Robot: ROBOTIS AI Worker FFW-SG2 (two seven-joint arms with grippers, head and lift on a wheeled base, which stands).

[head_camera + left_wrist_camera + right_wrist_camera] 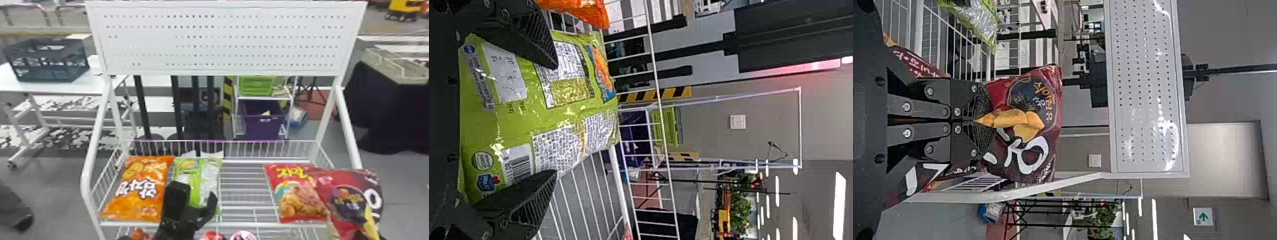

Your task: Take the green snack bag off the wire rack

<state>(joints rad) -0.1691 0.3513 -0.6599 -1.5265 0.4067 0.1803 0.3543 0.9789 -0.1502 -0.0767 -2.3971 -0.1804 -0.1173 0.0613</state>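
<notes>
The green snack bag (197,176) leans back on the wire rack (242,224), just beside the orange snack bag (140,188), and the left gripper (195,192) is in front of it with its fingers spread toward the bag's two sides, grasping nothing; whether either finger touches the film cannot be told. The right gripper (984,120) is shut on nothing beside a dark red snack bag (1023,145) by the rack's right side. The step in hand looks to be the grasp. The robot would do well to centre the open fingers on the green packet and ease in a little deeper before closing, so that they gather the filled body rather than skid over the slick, crinkled front. A moderate squeeze should serve, since such a pouch gives and may bulge or slip if pinched near one edge. The finger nearest the orange pack has the tightest gap and could catch its border. On the other side, bare wire shelf runs to the red snack bag (298,194), leaving room to shift that way. The lift should rise over the front rail first, then draw back, keeping the lower corners off the wires and away from the right arm.
</notes>
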